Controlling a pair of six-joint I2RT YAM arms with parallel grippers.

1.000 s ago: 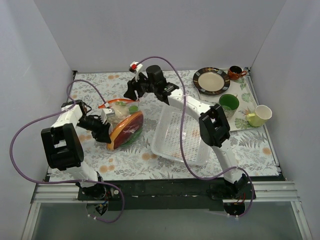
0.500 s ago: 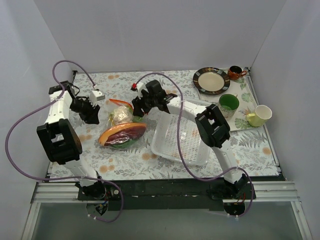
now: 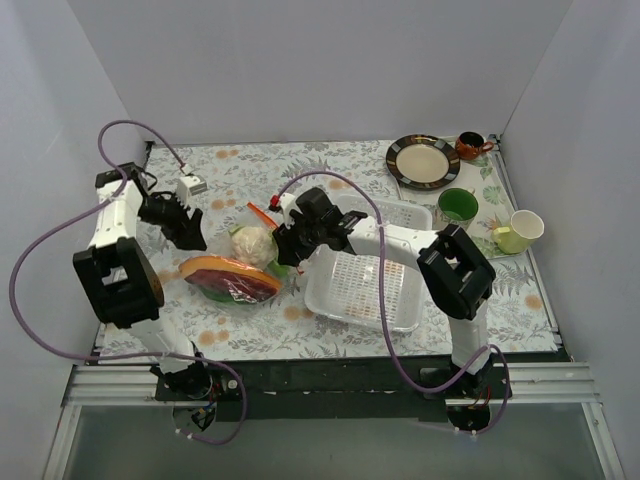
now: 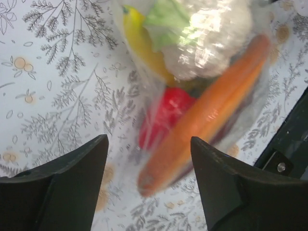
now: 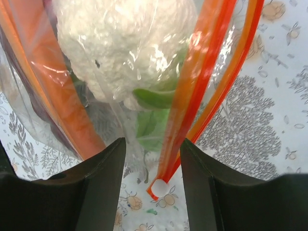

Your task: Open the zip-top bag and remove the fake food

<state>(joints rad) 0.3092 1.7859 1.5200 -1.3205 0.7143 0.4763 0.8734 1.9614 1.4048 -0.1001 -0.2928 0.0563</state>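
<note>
The zip strip (image 5: pixel 192 91) ran straight ahead between my right gripper's (image 5: pixel 152 143) parted jaws; my left gripper (image 4: pixel 149 143), also open, hung farther off

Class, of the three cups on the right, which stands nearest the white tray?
The green cup, just beyond the white tray's far right corner; the pale yellow cup and the dark red cup stand farther off.

left hand (image 3: pixel 192 236) off zip-top bag (image 3: pixel 235 278), bag dropped flat, right hand (image 3: pixel 283 250) lower
</note>
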